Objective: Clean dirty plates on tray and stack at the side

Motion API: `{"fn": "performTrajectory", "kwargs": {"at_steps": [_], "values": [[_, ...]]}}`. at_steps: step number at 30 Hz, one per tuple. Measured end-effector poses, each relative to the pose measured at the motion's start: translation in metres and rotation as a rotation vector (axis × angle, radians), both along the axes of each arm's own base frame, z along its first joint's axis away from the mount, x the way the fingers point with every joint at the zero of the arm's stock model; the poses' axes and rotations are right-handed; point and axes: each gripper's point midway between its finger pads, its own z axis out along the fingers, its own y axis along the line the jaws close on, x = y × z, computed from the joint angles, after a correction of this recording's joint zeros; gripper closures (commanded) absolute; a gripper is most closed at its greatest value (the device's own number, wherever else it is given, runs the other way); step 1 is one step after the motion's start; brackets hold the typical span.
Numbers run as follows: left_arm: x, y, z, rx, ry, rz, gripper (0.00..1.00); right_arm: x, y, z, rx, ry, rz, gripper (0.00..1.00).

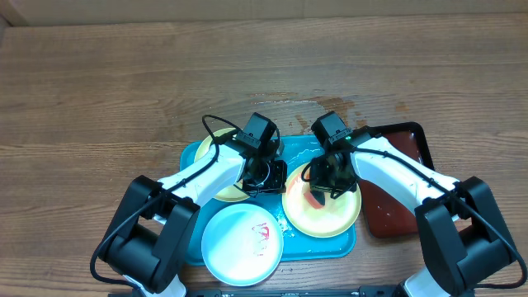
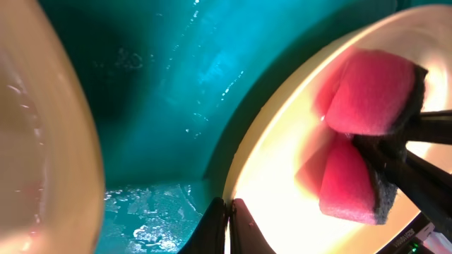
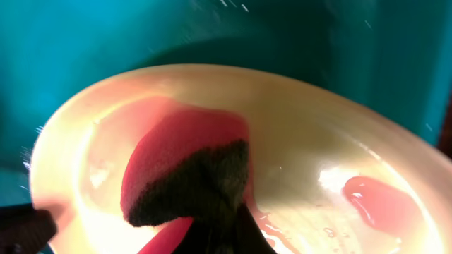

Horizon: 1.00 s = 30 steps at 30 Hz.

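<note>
Right gripper [image 1: 330,177] clamps a pink sponge [image 3: 183,162] with a dark scouring face, its fingers closed on the dark side low in the right wrist view; the sponge presses on the white centre of a yellow-green plate [image 1: 330,219], which lies on the turquoise tray [image 1: 293,148] at about 4 o'clock from the tray's middle. A wet red smear [image 3: 381,201] sits on that plate at 3 o'clock from the sponge in the right wrist view; water beads around it. Left gripper [image 2: 229,212] is closed, its two fingertips pinching the plate's rim at the side nearest the tray's centre; wet tray floor glistens beside it. From above, a second yellow-green plate [image 1: 213,157] lies at 9 o'clock on the tray, partly under the left arm; a pale blue-white plate [image 1: 235,247] with red streaks [image 1: 262,233] rests at 7 o'clock, overhanging the tray's near edge. A dark red-brown tray [image 1: 386,216] sits just beside the turquoise one at 3 o'clock, partly under the right arm; all of it rests on a wooden table [image 1: 124,82].
</note>
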Motion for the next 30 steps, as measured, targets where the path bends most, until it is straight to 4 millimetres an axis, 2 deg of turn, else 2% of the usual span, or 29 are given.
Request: {"fn": "performTrajectory", "kwargs": {"at_steps": [7, 12, 14, 16, 17, 20, 27, 30], "values": [[0.0, -0.003, 0.002, -0.005, -0.002, -0.002, 0.96, -0.016, -0.01, 0.001, -0.041, 0.066, 0.008, 0.96], [0.003, 0.0, 0.0, 0.014, -0.01, 0.014, 0.96, -0.017, -0.009, 0.001, -0.029, 0.065, 0.037, 0.96], [0.003, 0.001, 0.0, 0.016, -0.011, 0.015, 0.79, -0.015, -0.007, 0.001, -0.014, 0.061, 0.046, 0.94], [0.004, 0.002, -0.001, 0.023, -0.012, 0.017, 0.68, -0.011, -0.004, 0.001, 0.005, 0.046, 0.049, 0.79], [0.004, 0.003, -0.001, 0.029, -0.012, 0.023, 0.62, -0.009, -0.004, 0.001, 0.012, 0.039, 0.049, 0.78], [0.005, 0.004, -0.001, 0.03, -0.01, 0.028, 0.57, -0.004, 0.001, 0.002, 0.037, 0.02, 0.069, 0.87], [0.005, 0.004, -0.001, 0.029, -0.012, 0.025, 0.4, 0.004, 0.009, 0.003, 0.066, -0.003, 0.072, 0.87], [0.005, 0.004, -0.001, 0.029, -0.011, 0.027, 0.4, 0.011, 0.02, 0.004, 0.119, -0.03, 0.086, 0.88]]}}
